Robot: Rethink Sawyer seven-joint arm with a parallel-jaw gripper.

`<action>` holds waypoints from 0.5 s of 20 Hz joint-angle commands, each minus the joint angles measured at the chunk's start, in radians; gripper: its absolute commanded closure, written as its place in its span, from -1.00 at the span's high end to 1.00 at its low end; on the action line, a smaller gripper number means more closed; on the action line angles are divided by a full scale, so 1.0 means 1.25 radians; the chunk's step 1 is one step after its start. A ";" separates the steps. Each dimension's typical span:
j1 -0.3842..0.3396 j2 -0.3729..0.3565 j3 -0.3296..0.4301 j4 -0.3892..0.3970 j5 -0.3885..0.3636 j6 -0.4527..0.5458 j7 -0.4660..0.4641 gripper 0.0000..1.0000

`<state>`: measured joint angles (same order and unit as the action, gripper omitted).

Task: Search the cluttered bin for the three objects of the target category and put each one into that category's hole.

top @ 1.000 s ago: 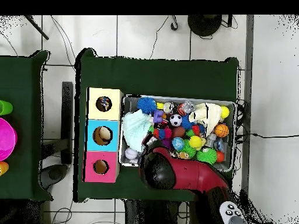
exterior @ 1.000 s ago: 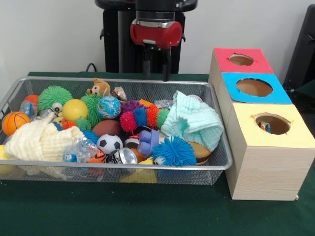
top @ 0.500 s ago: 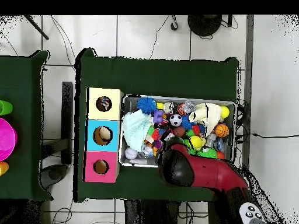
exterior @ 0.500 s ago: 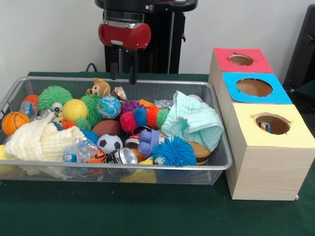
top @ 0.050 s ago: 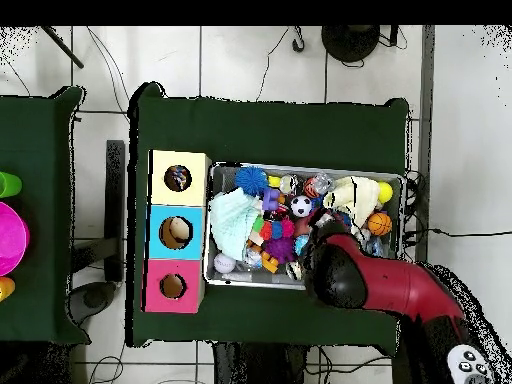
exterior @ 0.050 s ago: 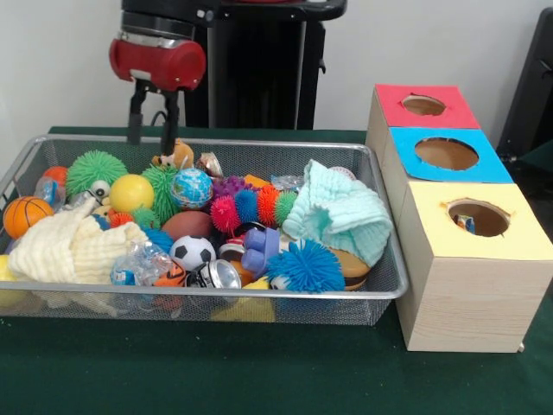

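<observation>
Gripper: point(exterior @ 0.050 s ago: 153, 138) empty, fingers apart, above the wire bin's point(exterior @ 0.050 s ago: 259, 303) far rim
Beside bin: three-holed box point(exterior @ 0.050 s ago: 467, 259)

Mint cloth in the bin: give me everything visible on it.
The mint cloth is a pale mint-green textured fabric, looking like a knit or waffle-weave washcloth, crumpled into a loose heap rather than folded flat. It lies at the end of the wire mesh bin nearest the coloured boxes, draped over other items, with a brown object showing under its lower edge. A blue spiky ball sits just in front of it. Nothing is gripping it; the end effector hangs over the bin's other end.
</observation>
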<state>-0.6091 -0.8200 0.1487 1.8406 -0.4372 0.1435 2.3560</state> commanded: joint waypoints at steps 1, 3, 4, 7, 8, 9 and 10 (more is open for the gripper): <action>-0.040 0.053 0.095 -0.122 -0.081 0.105 -0.175 1.00; -0.053 0.073 0.110 -0.147 -0.096 0.105 -0.186 1.00; -0.060 0.083 0.118 -0.160 -0.104 0.106 -0.192 1.00; -0.082 0.137 0.151 -0.208 -0.125 0.108 -0.210 1.00; -0.086 0.157 0.158 -0.224 -0.132 0.107 -0.211 1.00; -0.088 0.178 0.163 -0.235 -0.140 0.099 -0.207 1.00; -0.091 0.199 0.167 -0.246 -0.149 0.091 -0.204 1.00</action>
<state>-0.6891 -0.7144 0.2160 1.6817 -0.5238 0.1443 2.3558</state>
